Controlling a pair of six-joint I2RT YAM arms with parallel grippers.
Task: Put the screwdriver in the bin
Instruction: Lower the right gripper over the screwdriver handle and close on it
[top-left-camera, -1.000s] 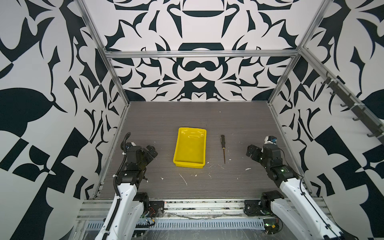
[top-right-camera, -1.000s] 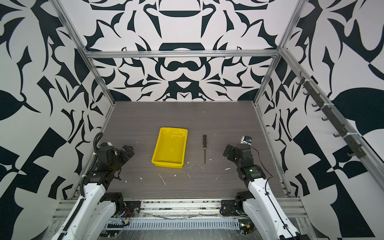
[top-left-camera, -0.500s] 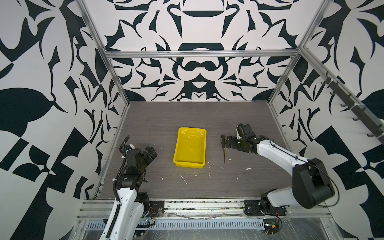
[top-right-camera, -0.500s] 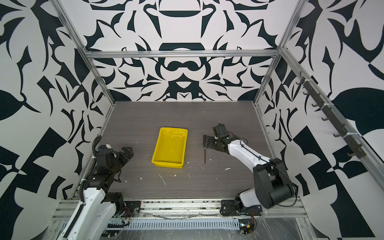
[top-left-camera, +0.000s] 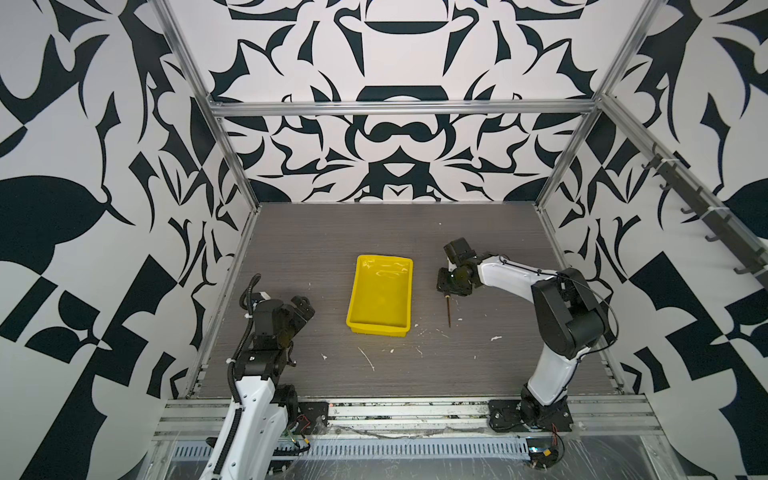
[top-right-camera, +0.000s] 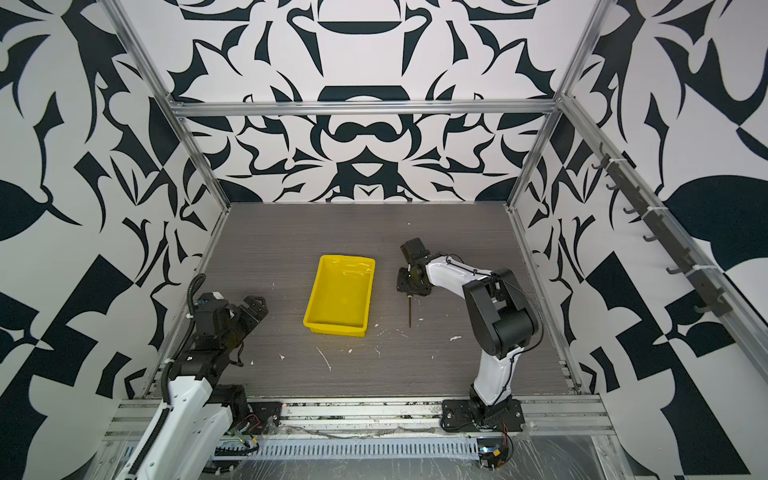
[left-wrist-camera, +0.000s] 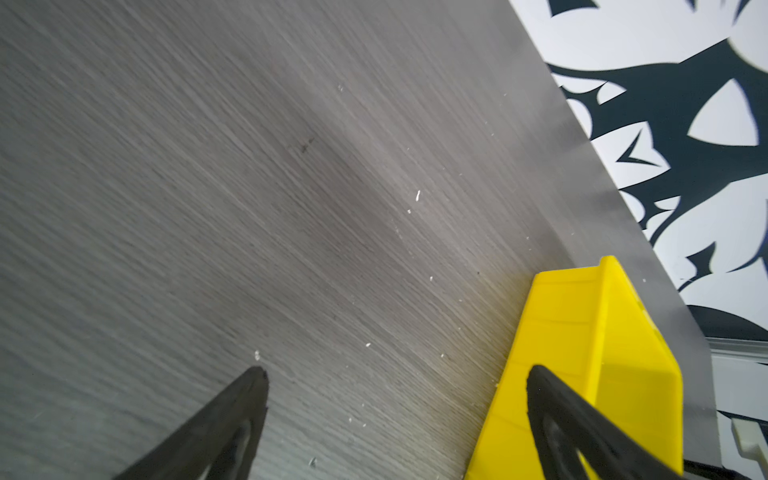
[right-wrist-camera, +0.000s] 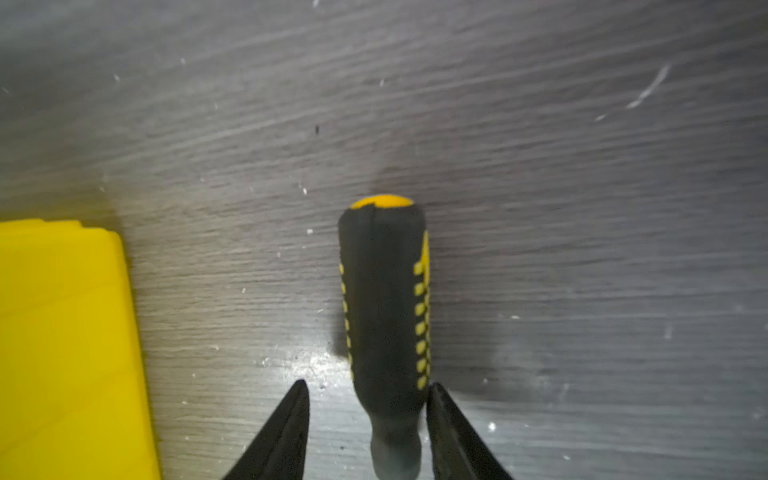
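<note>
Two fingers of my right end effector (right-wrist-camera: 369, 384) straddle the screwdriver (right-wrist-camera: 382, 291) low on its black handle, near the neck. One finger touches it and the other leaves a sliver of counter (right-wrist-camera: 582, 208) showing between, so the jaws stand narrow but not yet clamped. The screwdriver lies flat on the counter just to the right of the bin (top-left-camera: 378, 330), its shaft toward the front edge in both top views.

I judge this to be the grasp step. Next I must finish the squeeze, lift clear of the rim, carry left and release over the bin.

My left end effector (left-wrist-camera: 399, 374) sits wide and idle, apart from the bin and to the left of it.

Against a second ago, the right arm has swung out from its folded rest to the handle and its jaws have come in from full spread. Screwdriver and bin have not shifted.
</note>
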